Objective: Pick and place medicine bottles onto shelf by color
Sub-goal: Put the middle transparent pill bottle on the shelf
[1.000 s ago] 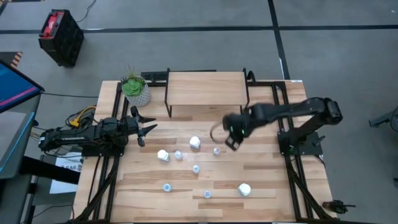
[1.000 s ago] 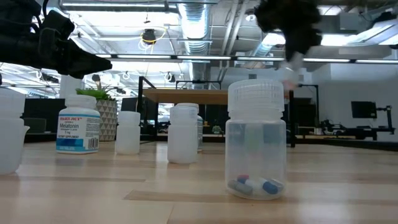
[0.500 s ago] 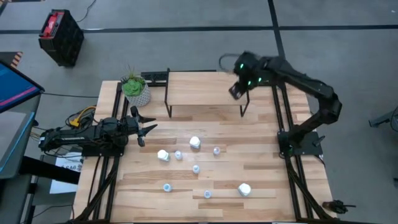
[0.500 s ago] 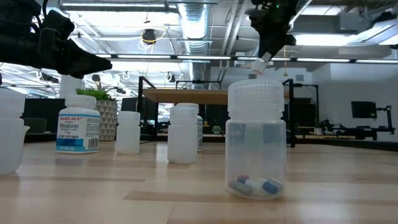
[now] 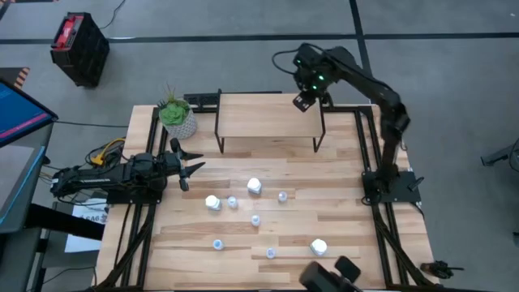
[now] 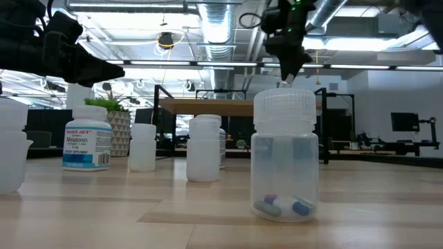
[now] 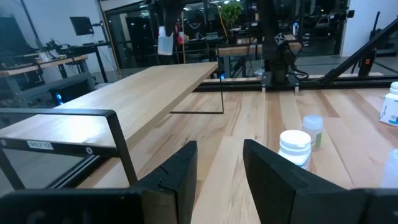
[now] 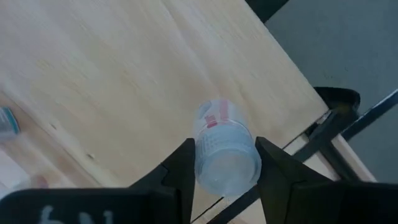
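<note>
We're in a robotics lab: exposed ceiling ducts (image 6: 214, 21) run along the top of the low view, workbenches with monitors (image 6: 403, 122) sit at right, grey concrete floor (image 5: 243, 65) surrounds the table.

One translucent bottle (image 8: 222, 152) hangs above the shelf (image 5: 268, 114); eight bottles (image 5: 255, 186) dot the tabletop.

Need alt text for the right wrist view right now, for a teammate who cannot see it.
The right tool grips a small translucent medicine bottle between its dark fingers, held above the light-wood shelf near a corner. Grey floor and a black metal frame show beyond the shelf's edge.
</note>
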Controlling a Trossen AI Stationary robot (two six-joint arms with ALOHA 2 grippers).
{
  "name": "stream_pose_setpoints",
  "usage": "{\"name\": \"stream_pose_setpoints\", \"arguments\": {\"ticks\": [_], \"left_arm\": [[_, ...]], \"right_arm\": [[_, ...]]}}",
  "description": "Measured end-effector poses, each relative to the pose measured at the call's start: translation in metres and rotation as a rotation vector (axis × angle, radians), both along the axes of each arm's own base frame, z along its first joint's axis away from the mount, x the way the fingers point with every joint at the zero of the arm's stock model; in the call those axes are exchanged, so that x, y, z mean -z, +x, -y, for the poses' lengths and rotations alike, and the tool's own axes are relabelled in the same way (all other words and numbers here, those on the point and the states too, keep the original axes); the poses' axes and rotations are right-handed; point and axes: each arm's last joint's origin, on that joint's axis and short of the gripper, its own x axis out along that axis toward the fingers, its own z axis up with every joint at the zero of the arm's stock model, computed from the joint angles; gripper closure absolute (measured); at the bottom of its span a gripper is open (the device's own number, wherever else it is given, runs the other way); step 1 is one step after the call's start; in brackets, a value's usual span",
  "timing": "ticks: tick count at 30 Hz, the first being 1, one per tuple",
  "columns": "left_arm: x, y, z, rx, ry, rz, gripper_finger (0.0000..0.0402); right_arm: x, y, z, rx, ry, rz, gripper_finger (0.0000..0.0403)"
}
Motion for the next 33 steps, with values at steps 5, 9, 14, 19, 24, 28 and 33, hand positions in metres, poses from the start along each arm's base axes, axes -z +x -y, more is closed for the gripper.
{"name": "stream_pose_setpoints", "arguments": {"ticks": [5, 9, 14, 19, 24, 28, 33], "left_arm": [[0.000, 0.000, 0.000, -0.001, -0.004, 0.002, 0.0281], [0.000, 0.000, 0.000, -0.001, -0.005, 0.002, 0.0281], [0.000, 0.000, 0.000, -0.001, -0.005, 0.002, 0.0281], [0.000, 0.000, 0.000, 0.000, -0.006, 0.002, 0.0281], [0.000, 0.000, 0.000, 0.000, -0.007, 0.002, 0.0281], [0.000, 0.000, 0.000, 0.000, -0.009, 0.002, 0.0281], [0.000, 0.000, 0.000, 0.000, -0.009, 0.003, 0.0281]], "right_arm": [[0.003, 0.017, 0.014, -0.062, 0.002, -0.017, 0.0260], [0.011, 0.024, 0.020, -0.093, 0.008, -0.025, 0.0254], [0.014, 0.022, 0.025, -0.093, 0.015, -0.035, 0.0261], [0.014, 0.021, 0.027, -0.087, 0.014, -0.033, 0.0257], [0.018, 0.024, 0.024, -0.131, 0.021, -0.051, 0.0250], [0.022, 0.027, 0.020, -0.162, 0.030, -0.063, 0.0256], [0.024, 0.026, 0.022, -0.159, 0.037, -0.064, 0.0247]]}}
